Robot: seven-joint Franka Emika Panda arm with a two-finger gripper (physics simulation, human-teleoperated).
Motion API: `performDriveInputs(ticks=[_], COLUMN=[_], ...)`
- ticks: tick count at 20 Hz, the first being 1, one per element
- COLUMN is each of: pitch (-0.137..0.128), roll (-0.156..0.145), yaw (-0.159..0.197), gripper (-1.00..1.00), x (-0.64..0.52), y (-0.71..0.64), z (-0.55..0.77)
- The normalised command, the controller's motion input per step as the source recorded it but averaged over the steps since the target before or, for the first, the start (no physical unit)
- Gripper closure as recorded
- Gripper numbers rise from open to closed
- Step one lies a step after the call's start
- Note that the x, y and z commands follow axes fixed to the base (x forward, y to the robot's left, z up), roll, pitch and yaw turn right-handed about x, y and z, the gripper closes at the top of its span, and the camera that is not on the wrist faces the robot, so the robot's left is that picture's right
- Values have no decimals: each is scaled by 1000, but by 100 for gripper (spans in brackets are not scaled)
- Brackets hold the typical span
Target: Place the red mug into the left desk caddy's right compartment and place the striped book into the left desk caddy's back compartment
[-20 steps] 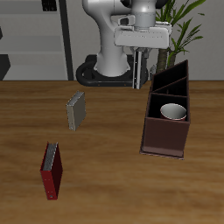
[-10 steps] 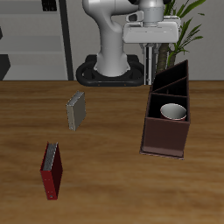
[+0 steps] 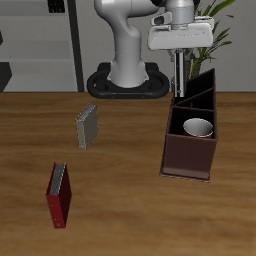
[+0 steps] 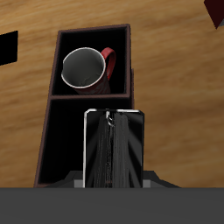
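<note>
- Red mug (image 4: 86,69) already sits in the left desk caddy (image 3: 190,158), in the square right compartment (image 4: 92,63), upright, white inside showing, handle toward the caddy wall. Judged: 1st half of the task is done.
- Step in hand, as I read it: book delivery. The pincer (image 3: 179,88) hangs above the caddy's back end w/ the striped book (image 4: 112,149) in it, held on edge, hanging straight down.
- Pincer state: closed onto the book. Fingers themselves are mostly hidden by the book and the wrist body, so how wide the gap is can't be read; book thickness sets it.
- Wrist view: book's dark cover sticks out past the right wall of the back compartment (image 4: 70,131), the long section next to the mug's. Book's lower edge looks near the rim but I can't tell if it's below it yet.
- Exterior view: book shows as a thin dark vertical strip under the hand, just over the caddy's far end.
- Next move calls for (judgement): shift further right in the exterior view to centre over the compartment, then straight descent, keeping the book's long side parallel to the compartment walls so it clears the divider; release only once the lower edge is well inside.
- Risk: slight yaw or offset could catch a thin wall or the divider.
- Elsewhere on the bench (image 3: 120,200): red book (image 3: 59,194) near the front edge, small grey-beige book (image 3: 88,127) farther back, both well apart from the caddy, not part of this job.
</note>
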Motion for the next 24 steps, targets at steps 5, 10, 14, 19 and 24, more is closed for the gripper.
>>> performDriveInputs(ticks=[5, 10, 14, 19, 24], pitch=[-4, 16, -23, -2, 6], roll=[13, 32, 61, 24, 2], yaw=[9, 2, 20, -7, -9], gripper=[100, 100, 100, 100, 100], x=[210, 112, 4, 89, 125], y=[237, 281, 364, 190, 66], z=[44, 31, 69, 28, -50])
